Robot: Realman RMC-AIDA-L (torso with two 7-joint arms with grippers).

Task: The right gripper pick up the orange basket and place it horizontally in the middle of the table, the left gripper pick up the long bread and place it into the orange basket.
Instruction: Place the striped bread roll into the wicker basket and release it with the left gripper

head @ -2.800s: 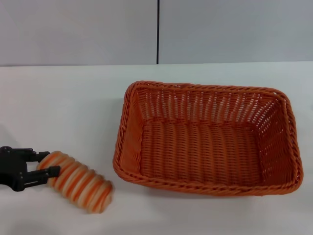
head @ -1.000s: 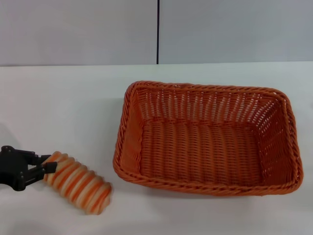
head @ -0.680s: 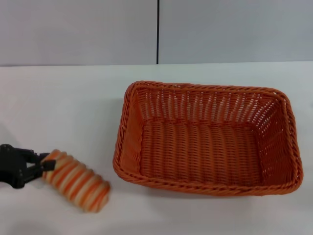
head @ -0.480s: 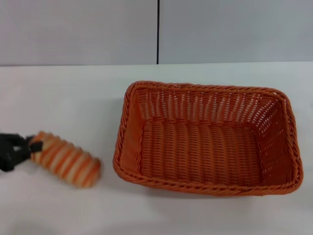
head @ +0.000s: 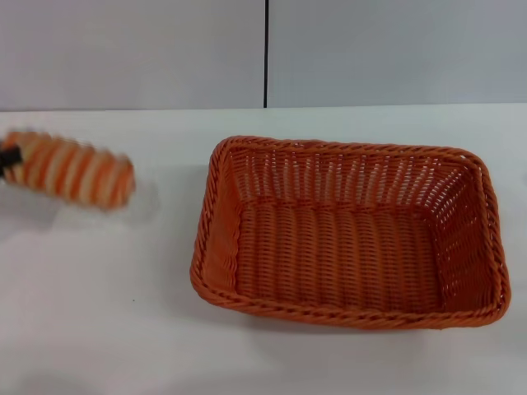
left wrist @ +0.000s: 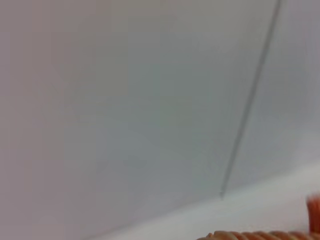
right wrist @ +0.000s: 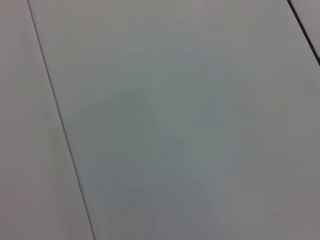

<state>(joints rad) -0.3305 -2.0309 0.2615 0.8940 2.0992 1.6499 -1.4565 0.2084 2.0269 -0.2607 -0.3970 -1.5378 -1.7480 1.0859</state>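
The long bread (head: 72, 170), cream with orange-brown stripes, hangs in the air at the far left of the head view, well above the white table (head: 99, 329). My left gripper (head: 10, 158) shows only as a black sliver at the picture's left edge, shut on the loaf's left end. A strip of the bread (left wrist: 260, 235) also shows along the edge of the left wrist view. The orange basket (head: 346, 315) lies lengthwise in the middle of the table, with nothing inside it. The right gripper is out of view.
A grey wall with a dark vertical seam (head: 265, 53) rises behind the table. Bare white tabletop stretches left of the basket and in front of it. The right wrist view holds only grey wall panels (right wrist: 175, 125).
My left gripper has lifted the long bread off the table's front left and carried it up and back. The basket has not moved.
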